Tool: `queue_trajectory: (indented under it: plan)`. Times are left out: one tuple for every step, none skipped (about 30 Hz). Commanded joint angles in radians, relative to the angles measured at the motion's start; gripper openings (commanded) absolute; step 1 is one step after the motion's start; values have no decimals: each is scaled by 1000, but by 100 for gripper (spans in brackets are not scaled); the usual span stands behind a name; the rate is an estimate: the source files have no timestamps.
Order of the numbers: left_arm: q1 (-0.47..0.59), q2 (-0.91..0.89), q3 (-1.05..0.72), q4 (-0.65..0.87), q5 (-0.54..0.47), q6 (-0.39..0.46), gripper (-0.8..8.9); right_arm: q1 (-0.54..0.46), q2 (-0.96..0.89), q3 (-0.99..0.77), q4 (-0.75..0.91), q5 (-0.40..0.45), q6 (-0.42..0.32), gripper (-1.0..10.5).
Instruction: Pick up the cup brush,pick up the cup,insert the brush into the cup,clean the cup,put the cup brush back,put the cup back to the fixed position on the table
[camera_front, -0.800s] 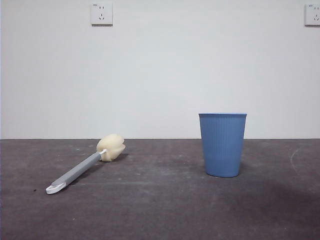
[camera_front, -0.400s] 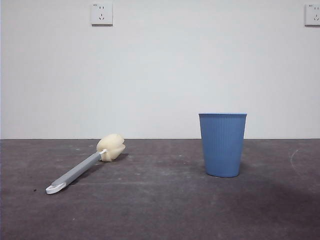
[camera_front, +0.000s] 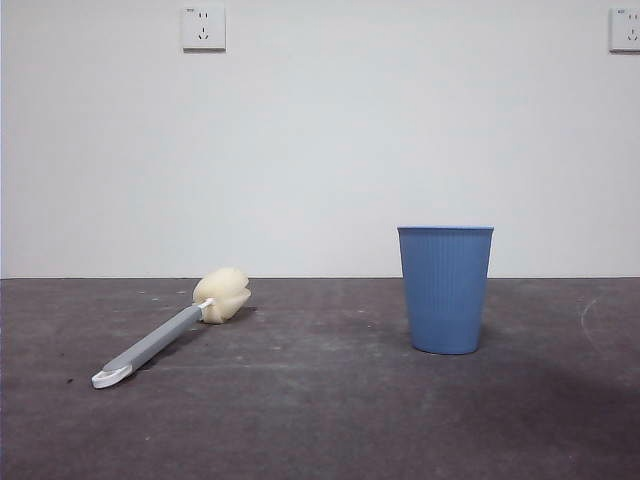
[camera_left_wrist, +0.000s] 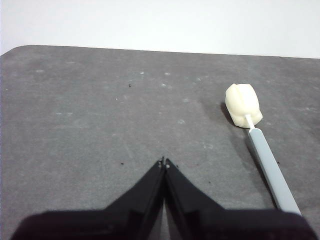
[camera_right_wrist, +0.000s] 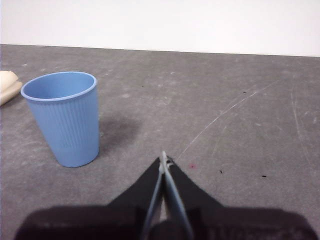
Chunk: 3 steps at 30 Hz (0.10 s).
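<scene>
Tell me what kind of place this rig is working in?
Probably a bare test bench indoors, not a kitchen: a scuffed dark table against a plain white wall with sockets, holding only the cup brush and the cup.

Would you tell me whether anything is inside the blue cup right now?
Nothing visible: the right wrist view shows only bare blue inner wall of the cup. Its bottom is hidden by the rim. The cup brush lies apart.

Dark grey-brown tabletop, matte and scuffed, with pale scratch marks, perhaps chalky, showing in the right wrist view. On it the cup brush lies flat, sponge head toward the wall, white hooked end nearest. Well apart, the blue ribbed cup stands upright, mouth up.
</scene>
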Motion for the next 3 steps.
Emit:
queue_trajectory:
  plan:
    - [3,-2,-14,3,1,-3,-3,0,0,-13,-6,3,10,1]
    - [3,-2,-14,3,1,-3,-3,0,0,-13,-6,3,9,1]
    - [3,-2,-14,3,1,-3,-3,0,0,-13,-6,3,9,1]
